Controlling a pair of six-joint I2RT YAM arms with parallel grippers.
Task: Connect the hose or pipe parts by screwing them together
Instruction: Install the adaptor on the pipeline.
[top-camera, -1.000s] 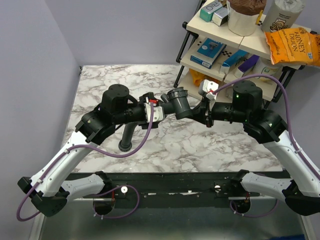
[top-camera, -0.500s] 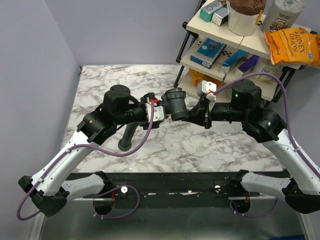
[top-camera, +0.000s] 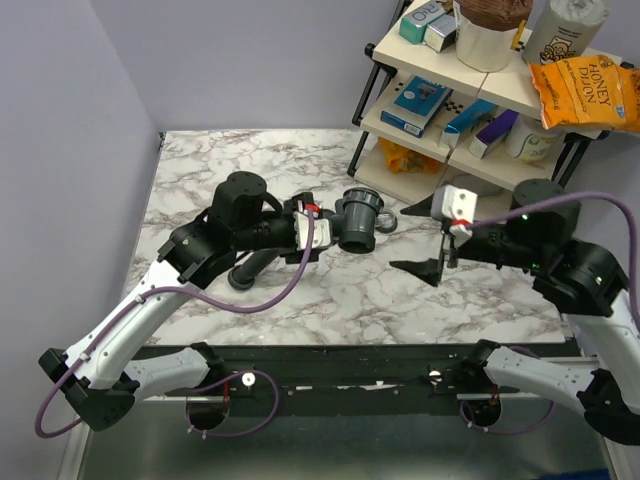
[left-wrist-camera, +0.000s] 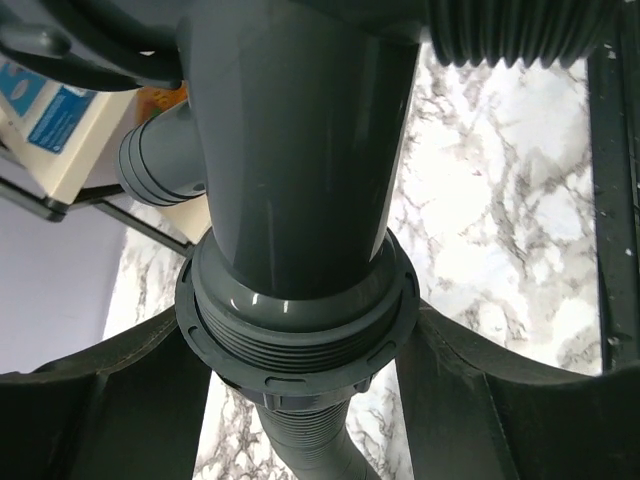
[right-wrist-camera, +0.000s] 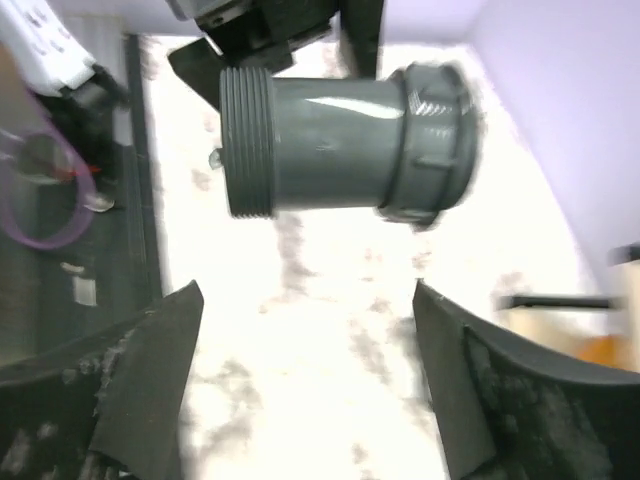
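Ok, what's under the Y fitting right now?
Marble table, with the Y fitting held above it by the left gripper. The ribbed hose runs back under the wrist, which hides their joint from overhead.

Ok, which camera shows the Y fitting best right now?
Right wrist: the fitting shows end to end in side profile, threads at one end, collar at the other, though slightly blurred. Left wrist is too close, filled by its body and one collar. Top external shows it small, held by the left gripper.
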